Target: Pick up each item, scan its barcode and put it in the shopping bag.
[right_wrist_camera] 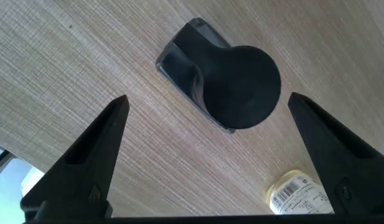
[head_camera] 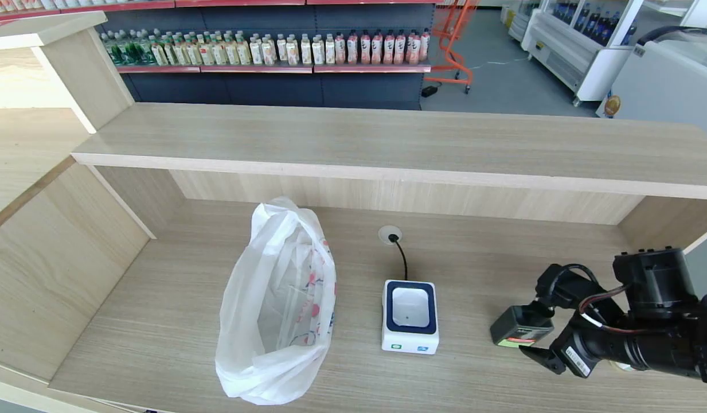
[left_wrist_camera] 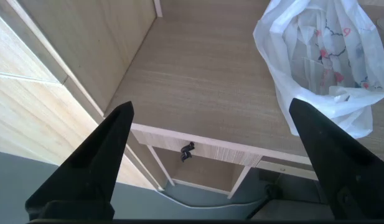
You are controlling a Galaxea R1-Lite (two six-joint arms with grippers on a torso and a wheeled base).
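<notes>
On the right side of the counter [head_camera: 158, 344], the right gripper [right_wrist_camera: 208, 101] hangs over a dark item [right_wrist_camera: 220, 84] with its fingers spread wide, one on either side and neither touching it. Nothing is grasped yet. By my reading, this item's first step, the pick-up, is not done, and its scan and bagging are both ahead of it.

A small pale item [right_wrist_camera: 295, 193] bearing a barcode label lies just beside the dark one, so at least two things are left to handle. The scanner [head_camera: 409, 315] sits mid-counter with its window facing up and nothing over it. The shopping bag [head_camera: 244, 298] stands to its left with its mouth gaping. Pink and red marks show through the thin white plastic (whether they are goods already dropped in or only print on the bag, I cannot tell). How much of the task is finished is therefore uncertain.

The left gripper [left_wrist_camera: 211, 107] is also released, its fingers wide apart and empty. It is at the counter's near edge, with the bag close by.

From above, the dark item shows a boxy, glossy black body with a rounded black mass over one end. From the head view it looks like a small dark block with a green and red strip along its lower face. I see no barcode on it, so it will probably need turning once lifted before the scanner can read it.
</notes>
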